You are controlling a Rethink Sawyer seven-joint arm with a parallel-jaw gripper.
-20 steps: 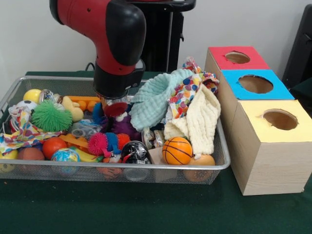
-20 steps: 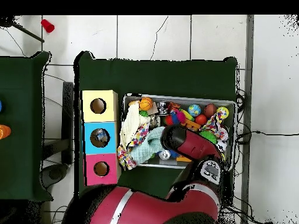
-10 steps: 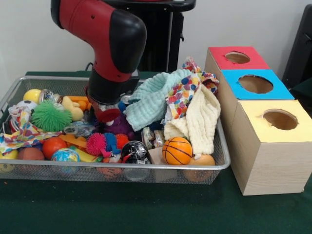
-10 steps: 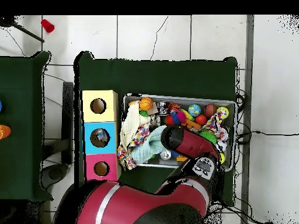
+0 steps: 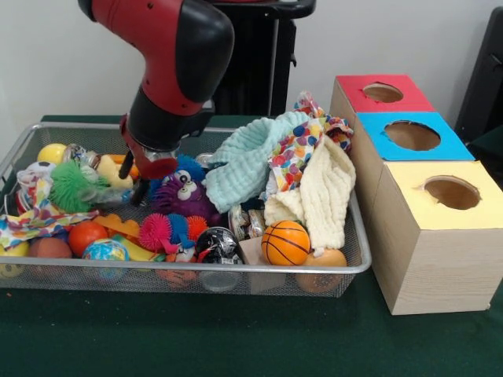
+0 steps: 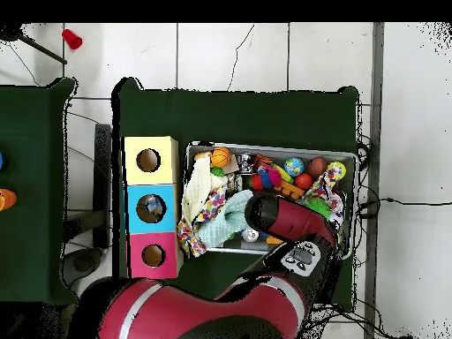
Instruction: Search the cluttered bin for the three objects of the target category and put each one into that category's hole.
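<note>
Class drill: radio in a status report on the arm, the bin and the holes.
Gripper low in bin, fingers unclear. Nothing seen held. Purple plush beside it; cloths heaped toward boxes.

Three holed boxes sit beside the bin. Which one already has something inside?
The blue-topped box, the middle of the three. In the overhead view something shows through its hole, while the holes of the yellow-topped box and red-topped box look dark and empty.

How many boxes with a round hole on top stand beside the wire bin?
3, in one row: the red-topped box farthest back, the blue-topped box in the middle, the yellow-topped box nearest the camera. None seems hidden.
</note>
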